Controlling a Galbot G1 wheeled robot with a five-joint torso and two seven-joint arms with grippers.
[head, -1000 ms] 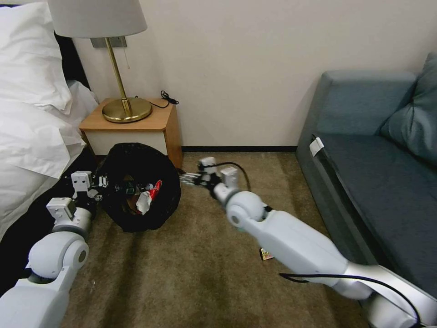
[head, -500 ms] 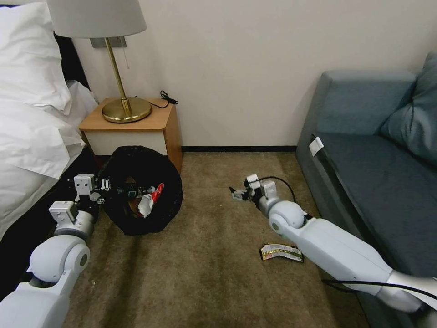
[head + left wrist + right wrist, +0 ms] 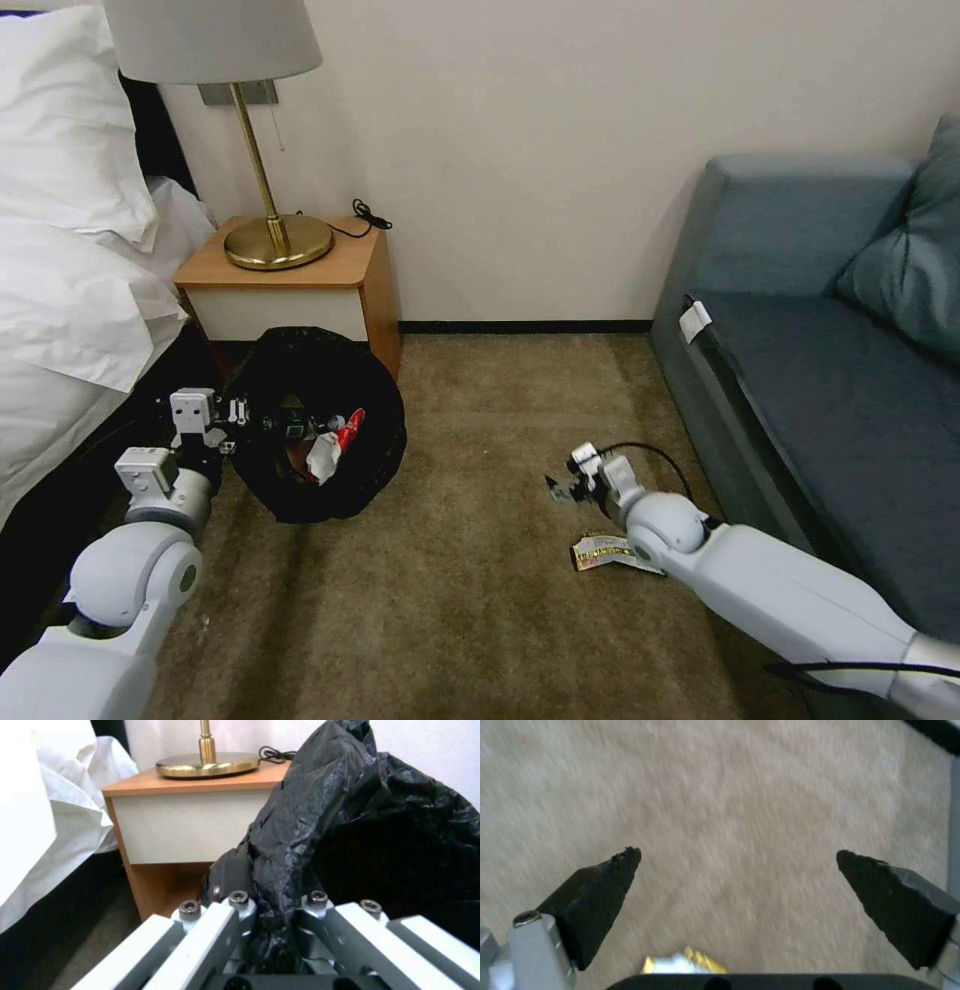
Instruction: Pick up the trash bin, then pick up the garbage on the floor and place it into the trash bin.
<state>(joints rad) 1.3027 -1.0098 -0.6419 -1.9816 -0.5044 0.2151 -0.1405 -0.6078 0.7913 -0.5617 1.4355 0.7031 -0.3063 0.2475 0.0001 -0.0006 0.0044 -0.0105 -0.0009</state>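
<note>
left gripper (image 3: 238, 418): its fingers (image 3: 215, 930) are clamped on the black bag draped over the rim of the trash bin (image 3: 320, 420), on the side of the rim nearest the bed (image 3: 70, 250); in the left wrist view the crinkled bag is pinched between the two fingers.
trash bin: held tilted so its mouth faces the head camera, in front of the nightstand (image 3: 300, 275) by the wall edge of the floor (image 3: 450, 620), between the bed and the open carpet.
garbage in the bin: a red-and-white crushed packet (image 3: 330, 445), a bit of brown paper and a small bottle with a dark label lie inside the black bag.
right gripper (image 3: 568, 485): low over the carpet near the sofa (image 3: 830, 350), its fingers (image 3: 597, 900) spread wide apart with nothing between them.
wrapper (image 3: 605, 552): flat black, white and yellow piece lying on the floor just beside the right arm, close below the right gripper, well apart from the bin; its yellow-white edge shows in the right wrist view (image 3: 685, 962), not between the fingers.
lamp (image 3: 265, 235): stands on the nightstand.
</note>
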